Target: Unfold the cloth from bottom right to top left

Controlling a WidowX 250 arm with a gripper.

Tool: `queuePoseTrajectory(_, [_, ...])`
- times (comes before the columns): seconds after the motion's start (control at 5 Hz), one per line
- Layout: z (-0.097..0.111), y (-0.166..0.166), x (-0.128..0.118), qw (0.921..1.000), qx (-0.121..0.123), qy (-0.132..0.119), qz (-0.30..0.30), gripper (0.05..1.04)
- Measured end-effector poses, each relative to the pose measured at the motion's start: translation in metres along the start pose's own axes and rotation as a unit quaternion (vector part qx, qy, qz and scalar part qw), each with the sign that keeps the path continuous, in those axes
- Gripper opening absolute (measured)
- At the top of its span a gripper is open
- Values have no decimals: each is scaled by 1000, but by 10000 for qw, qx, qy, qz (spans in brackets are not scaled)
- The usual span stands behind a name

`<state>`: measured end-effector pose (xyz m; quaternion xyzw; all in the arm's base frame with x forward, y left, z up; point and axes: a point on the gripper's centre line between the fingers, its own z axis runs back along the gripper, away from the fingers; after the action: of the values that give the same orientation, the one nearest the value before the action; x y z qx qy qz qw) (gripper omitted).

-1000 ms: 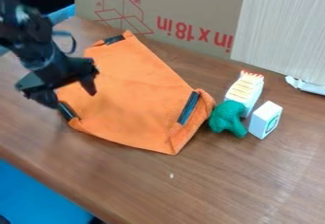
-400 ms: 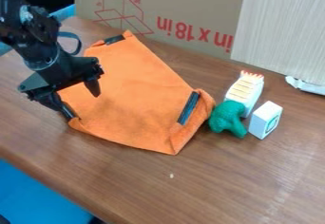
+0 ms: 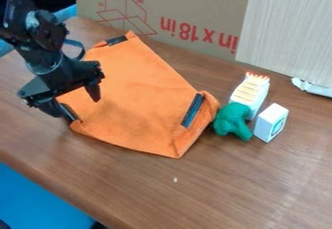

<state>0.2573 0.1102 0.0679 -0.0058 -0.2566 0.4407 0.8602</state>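
Note:
My gripper (image 3: 79, 107) hangs over the left side of the orange cloth (image 3: 136, 92), its fingers spread wide with nothing between them. One finger is over the cloth, and the other is by its left edge, close to a black strip. The cloth lies mostly flat. Its right corner, by the green toy, is folded over, with a black strip along the fold. Another black strip shows at the top corner. Whether the gripper touches the cloth, I cannot tell.
Right of the cloth stand a green broccoli toy (image 3: 233, 121), a white and yellow toy (image 3: 250, 93) and a white block (image 3: 271, 122). A cardboard box (image 3: 175, 5) borders the wooden table (image 3: 214, 189) at the back.
The gripper and arm have shifted slightly, first a little right and then slightly back left. The cloth and toys look the same.

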Motion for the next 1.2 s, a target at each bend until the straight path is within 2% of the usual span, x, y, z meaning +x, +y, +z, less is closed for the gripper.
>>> queuePoseTrajectory(0.2, [-6, 6, -1, 9997, 171, 26, 148, 1001])
queuePoseTrajectory(0.4, [-12, 8, -3, 9996, 238, 58, 156, 955])
queuePoseTrajectory(0.6, [-15, 12, -2, 9990, 265, 140, 321, 701])
queuePoseTrajectory(0.8, [-14, 12, -3, 9984, 211, 295, 423, 372])
queuePoseTrajectory(1.0, [-6, 4, 0, 9993, -3, 263, 273, 174])
queuePoseTrajectory(1.2, [1, 0, 1, 9993, -140, 287, 177, 63])
